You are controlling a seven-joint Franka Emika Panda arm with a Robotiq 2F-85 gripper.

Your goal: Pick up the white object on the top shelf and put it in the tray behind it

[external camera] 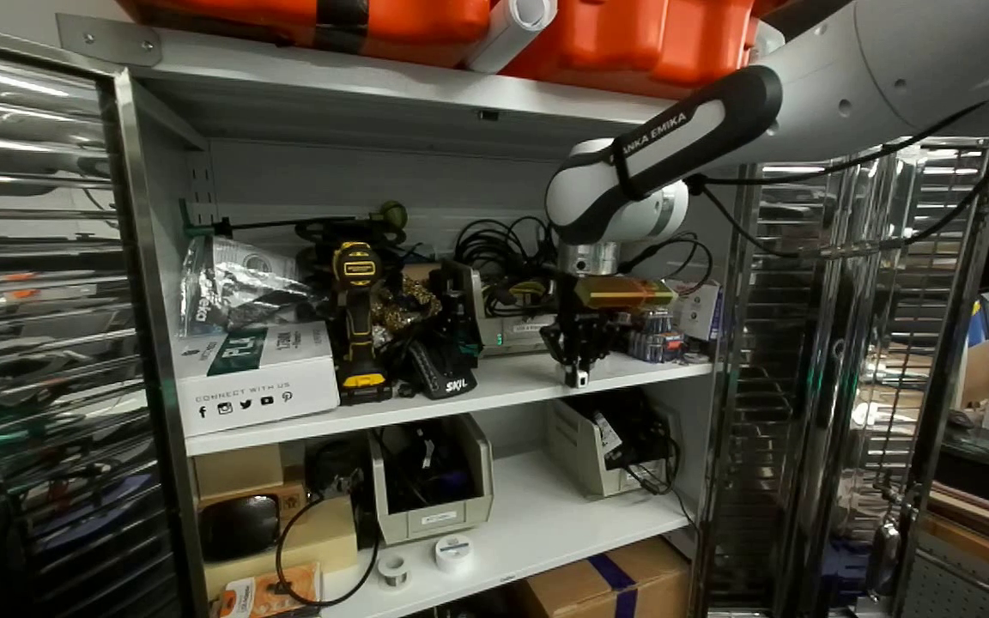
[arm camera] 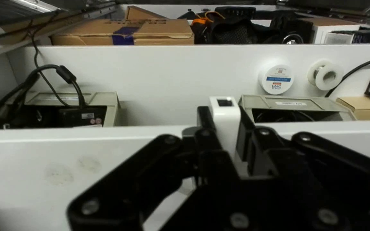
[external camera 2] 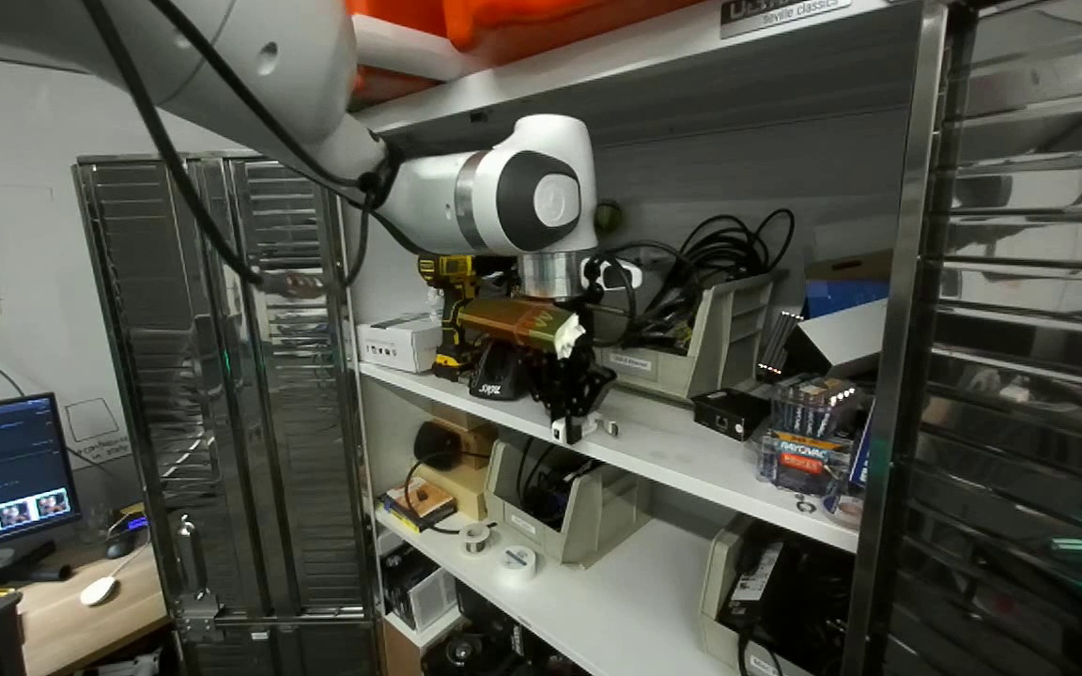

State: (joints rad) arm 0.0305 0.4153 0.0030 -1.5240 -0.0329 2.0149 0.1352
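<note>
I'm clenching the gripper (arm camera: 225, 112) on the white square-holed block (arm camera: 226, 123) at the front edge of the second shelf (arm camera: 21, 166) from the top — bare board is stretching toward the Rayovac battery pack (external camera 2: 802, 455), and the cable-filled bin (external camera 2: 724, 324) is standing behind the block.

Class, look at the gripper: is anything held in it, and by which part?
A white object: the gripper appears clamped on its two opposite sides, with the square-holed end sticking out beyond the grip in the wrist view.

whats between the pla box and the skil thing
A yellow and black drill stands between the PLA box and the SKIL thing, in both exterior views.
</note>
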